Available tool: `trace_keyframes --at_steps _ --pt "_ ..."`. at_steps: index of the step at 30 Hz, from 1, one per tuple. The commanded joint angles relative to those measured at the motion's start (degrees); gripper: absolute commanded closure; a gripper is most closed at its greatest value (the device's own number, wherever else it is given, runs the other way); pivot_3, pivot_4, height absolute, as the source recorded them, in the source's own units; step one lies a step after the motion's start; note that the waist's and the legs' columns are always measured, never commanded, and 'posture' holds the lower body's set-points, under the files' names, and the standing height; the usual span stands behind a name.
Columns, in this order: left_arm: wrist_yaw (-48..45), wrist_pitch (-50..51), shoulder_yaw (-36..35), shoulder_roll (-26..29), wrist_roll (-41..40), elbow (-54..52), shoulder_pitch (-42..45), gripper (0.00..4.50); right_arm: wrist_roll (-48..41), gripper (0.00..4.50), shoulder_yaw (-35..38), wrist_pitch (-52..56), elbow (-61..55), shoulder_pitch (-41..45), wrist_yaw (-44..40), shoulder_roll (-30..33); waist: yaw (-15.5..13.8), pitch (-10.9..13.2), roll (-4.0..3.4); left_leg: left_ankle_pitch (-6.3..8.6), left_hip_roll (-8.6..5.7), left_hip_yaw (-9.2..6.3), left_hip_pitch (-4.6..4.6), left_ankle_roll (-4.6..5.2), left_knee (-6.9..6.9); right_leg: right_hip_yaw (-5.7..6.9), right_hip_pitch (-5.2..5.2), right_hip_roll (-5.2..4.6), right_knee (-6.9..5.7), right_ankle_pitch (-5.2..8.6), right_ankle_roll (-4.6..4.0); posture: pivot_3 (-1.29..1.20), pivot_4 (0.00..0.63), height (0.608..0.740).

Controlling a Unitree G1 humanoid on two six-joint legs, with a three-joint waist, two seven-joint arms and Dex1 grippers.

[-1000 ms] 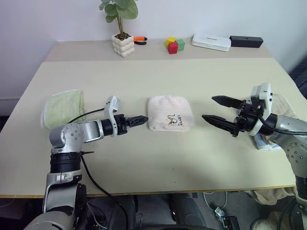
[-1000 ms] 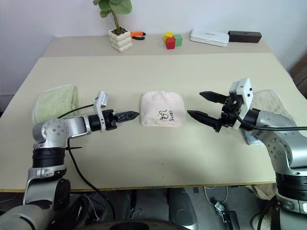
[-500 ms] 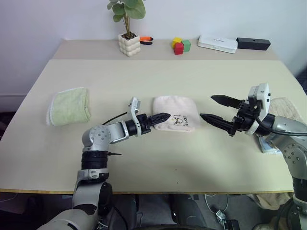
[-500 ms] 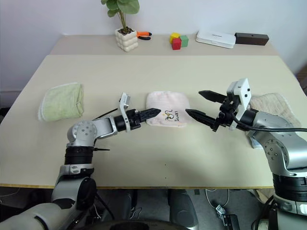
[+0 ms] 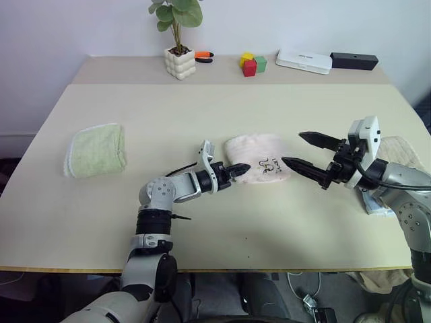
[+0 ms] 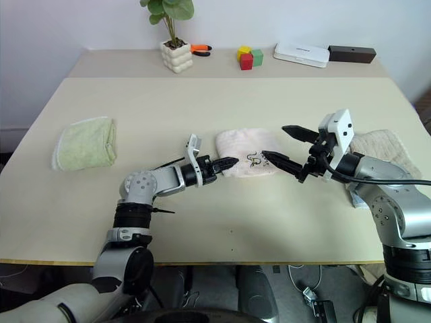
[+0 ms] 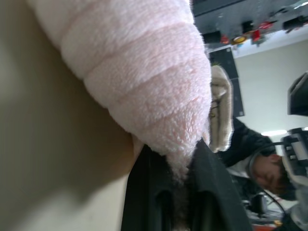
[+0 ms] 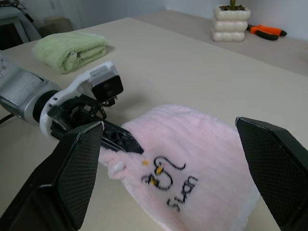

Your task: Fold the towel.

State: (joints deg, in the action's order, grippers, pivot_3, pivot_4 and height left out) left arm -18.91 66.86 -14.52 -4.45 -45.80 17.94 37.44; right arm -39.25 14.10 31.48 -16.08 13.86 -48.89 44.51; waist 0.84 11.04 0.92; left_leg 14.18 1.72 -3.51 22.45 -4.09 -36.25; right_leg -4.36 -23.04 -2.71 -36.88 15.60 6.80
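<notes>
Broad beige table [image 5: 215,114], with the pink towel [image 5: 259,149] lying folded mid-surface, nearer the front edge than the back. Soft, light, limp terry, likely to sag and bunch; best taken at corners or stitched edging. Left gripper [image 5: 244,169] clenched on the towel's near-left edge. Right gripper [image 5: 300,149] spread wide, grasping nothing, just beside the towel's right edge.

Left eye view. The pale pink towel [image 5: 259,157], folded and bearing a dark printed mark, lies at the centre of the beige table [image 5: 202,114]. The left gripper [image 5: 244,169], fingers closed, pinches the towel's near left edge. The right gripper [image 5: 301,150], fingers spread apart, hovers just beside the towel's right edge. A light green towel [image 5: 95,149] lies well apart at the left; a potted plant [image 5: 178,40] and coloured blocks [image 5: 250,63] stand at the far side.
</notes>
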Motion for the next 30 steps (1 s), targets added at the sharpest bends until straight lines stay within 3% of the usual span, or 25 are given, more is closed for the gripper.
trace_keyframes --at_steps 1,7,19,30 --pt "1.05 -0.84 -0.94 -0.25 0.05 0.94 0.03 4.47 0.16 0.0 1.15 -1.38 -1.65 0.56 -0.48 0.1 0.03 0.0 0.0 0.0 0.0 0.0 0.0 0.0 0.0 0.0 0.0 0.0 0.0 0.0 0.0 0.0 0.15 0.74" --pt "1.52 -9.99 -0.5 1.63 3.55 -2.2 0.68 4.47 1.0 0.0 0.57 -1.83 -1.18 0.22 -1.77 0.25 0.32 0.01 0.01 0.0 0.0 0.0 -0.01 -0.01 0.01 0.0 -0.01 0.02 -0.01 0.0 0.0 0.0 0.15 0.74" --pt "3.42 -28.61 -5.07 10.71 7.71 -14.98 -0.84 4.47 -3.06 0.0 0.01 -0.24 -2.21 0.93 -4.84 -1.51 -0.04 0.03 0.02 -0.02 0.03 0.0 0.06 -0.03 0.05 -0.03 -0.11 0.04 -0.02 0.0 -0.01 0.0 0.15 0.74" --pt "2.43 -32.83 -13.48 27.61 7.55 -12.78 1.67 4.47 -1.73 0.0 -3.82 -0.61 1.37 5.74 -7.03 -2.86 0.22 0.11 0.08 -0.02 0.04 0.01 0.06 -0.02 0.06 -0.03 -0.15 0.04 -0.07 0.0 0.0 0.0 0.15 0.74"
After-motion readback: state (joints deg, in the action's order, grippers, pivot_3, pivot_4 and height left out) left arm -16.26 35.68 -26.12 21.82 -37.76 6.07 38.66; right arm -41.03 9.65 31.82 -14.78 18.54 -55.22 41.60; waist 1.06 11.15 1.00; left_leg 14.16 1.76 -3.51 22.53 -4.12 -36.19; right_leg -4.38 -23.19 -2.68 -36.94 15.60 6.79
